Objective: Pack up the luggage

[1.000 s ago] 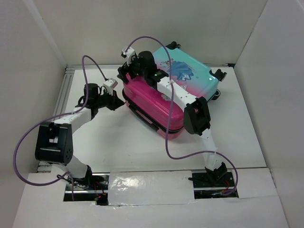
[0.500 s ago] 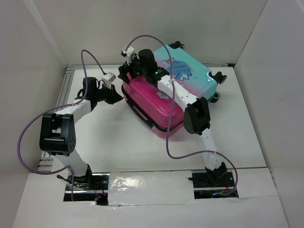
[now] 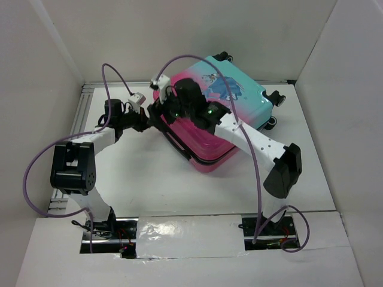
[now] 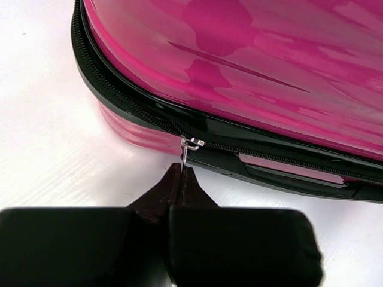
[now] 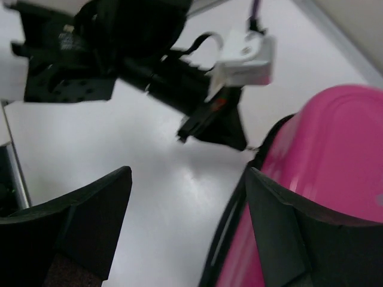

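Table (image 3: 149, 185): white, with white panels standing at 9, 12 and 3 o'clock.
Left arm (image 3: 75, 170): comes up from the near edge with its elbow folded. The forearm reaches toward 1 o'clock, to the pink end of the luggage (image 3: 206, 140). A purple cable (image 3: 30, 179) loops out at 9 o'clock.
Right arm (image 3: 257, 140): elbow out at 3 o'clock, forearm running toward 10 o'clock over the pink shell.
Left gripper (image 3: 151, 124): low over the table at 9 o'clock of the case. Its fingertips are pressed together, pinching the small metal zipper pull (image 4: 190, 145) on the black zipper band.
Right gripper (image 3: 160, 115): at the pink end's far-left corner, just beyond the left gripper, with fingers spread apart and nothing held. In its wrist view one finger is over bare table and the other over the pink shell.
Luggage: lies flat on the table past the centre, one shell on top of the other. The pink end points to 8 o'clock and the teal printed end to 2 o'clock, close to the back panel.
Wheels (image 3: 276, 97): black and white, on the teal end at 2 to 3 o'clock.
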`<move>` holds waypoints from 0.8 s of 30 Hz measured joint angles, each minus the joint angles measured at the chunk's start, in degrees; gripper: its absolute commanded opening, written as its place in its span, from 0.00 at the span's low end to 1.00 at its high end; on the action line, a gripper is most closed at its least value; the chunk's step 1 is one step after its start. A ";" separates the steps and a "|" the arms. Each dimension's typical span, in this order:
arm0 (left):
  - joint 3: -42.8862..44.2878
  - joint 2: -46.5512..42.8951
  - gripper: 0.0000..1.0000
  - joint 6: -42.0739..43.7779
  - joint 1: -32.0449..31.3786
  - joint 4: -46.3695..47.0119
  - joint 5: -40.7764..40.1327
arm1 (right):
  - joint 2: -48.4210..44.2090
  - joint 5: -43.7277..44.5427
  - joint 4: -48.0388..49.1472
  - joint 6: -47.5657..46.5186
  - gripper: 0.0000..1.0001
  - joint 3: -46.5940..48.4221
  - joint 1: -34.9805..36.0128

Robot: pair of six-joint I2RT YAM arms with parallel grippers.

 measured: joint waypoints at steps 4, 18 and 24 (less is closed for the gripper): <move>-0.52 0.63 0.00 -0.02 -0.02 1.64 0.13 | -2.14 3.89 -0.55 2.69 0.82 -10.54 5.55; -0.85 0.81 0.00 0.07 -0.15 2.38 0.24 | 8.35 25.53 -4.55 9.60 0.74 -12.61 10.45; -0.85 0.81 0.00 0.24 -0.17 2.29 0.17 | 15.34 30.08 -4.76 10.88 0.72 -10.78 10.97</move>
